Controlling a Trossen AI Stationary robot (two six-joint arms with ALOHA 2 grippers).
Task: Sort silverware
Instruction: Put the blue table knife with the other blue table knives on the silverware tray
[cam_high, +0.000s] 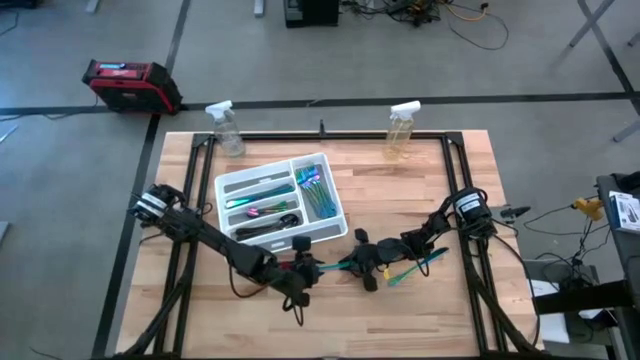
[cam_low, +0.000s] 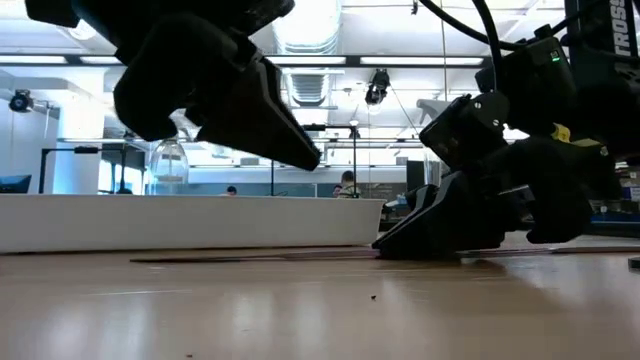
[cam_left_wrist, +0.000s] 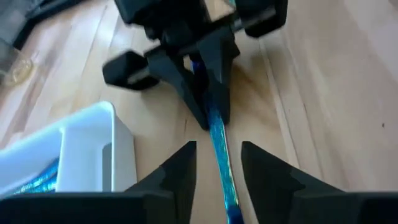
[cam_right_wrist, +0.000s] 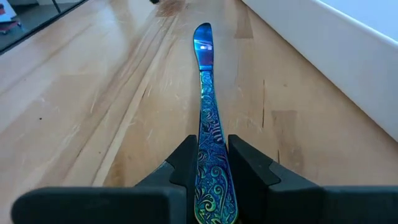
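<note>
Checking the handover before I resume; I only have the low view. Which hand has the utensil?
Observer: The right hand is clamped on the patterned handle of a blue utensil.
Operator: And the left hand?
Observer: The left hand is still above the utensil's other end. Its fingers are open.
Operator: Anything else loose on the table?
Observer: A teal utensil lies on the wood beside the right hand. More silverware sits in the white tray.
</note>
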